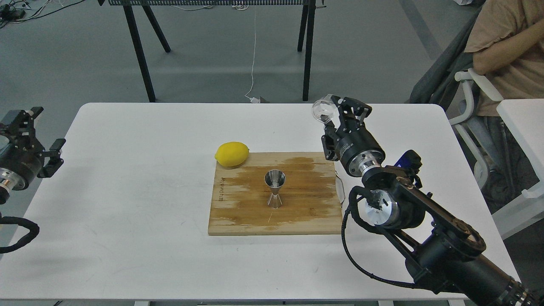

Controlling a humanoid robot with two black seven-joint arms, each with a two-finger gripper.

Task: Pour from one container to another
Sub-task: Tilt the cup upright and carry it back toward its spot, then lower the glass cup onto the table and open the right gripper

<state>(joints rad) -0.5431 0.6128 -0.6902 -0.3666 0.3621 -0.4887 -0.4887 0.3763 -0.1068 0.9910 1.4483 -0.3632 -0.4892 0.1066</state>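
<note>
Carefully now: I am holding the glass cup (321,111) up in the air, well away from the jigger (275,188).

My right gripper (335,111) is pinching the cup, tilted sideways, over the bare table (127,191) beyond the cutting board (238,212); the jigger is standing upright mid-board, near the lemon (232,154). Its mouth is narrow, so pouring off-centre or nudging it is risking a spill or a topple. My left gripper (40,140) is idling with fingers spread. Burned lettering along the board's left edge is too small to read.

Pretty even overhead light is washing the white table (127,238), throwing only soft faint shadows; everything's looking sharp, no real glare or blur.
</note>
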